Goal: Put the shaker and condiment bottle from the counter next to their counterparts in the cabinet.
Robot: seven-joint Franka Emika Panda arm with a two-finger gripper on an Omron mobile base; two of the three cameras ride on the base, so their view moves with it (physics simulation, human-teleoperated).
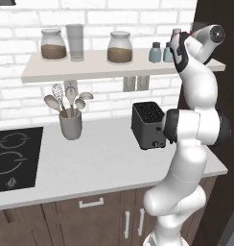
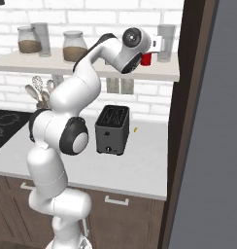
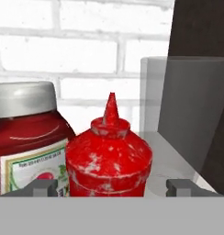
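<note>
The tool (image 3: 111,186) stands released, its two fingertips (image 3: 44,186) apart on either side of the red squeeze bottle (image 3: 109,158) without touching it. That bottle stands upright on the shelf (image 1: 90,69), its pointed nozzle up. Just left of the squeeze bottle, touching or nearly so, is a red labelled bottle (image 3: 26,142), cut off at the picture's left edge in the hand view. Right of the squeeze bottle stands a clear glass (image 3: 187,105), partly cut off. In the right base view the arm's wrist hides most of the squeeze bottle, leaving a small red patch. In the left base view two small blue-grey shakers (image 1: 155,52) stand just beside each other left of the squeeze bottle; the arm partly covers the nearer one (image 1: 167,53). Below the shelf, a toaster (image 1: 147,125) sits on the bench (image 1: 104,163).
</note>
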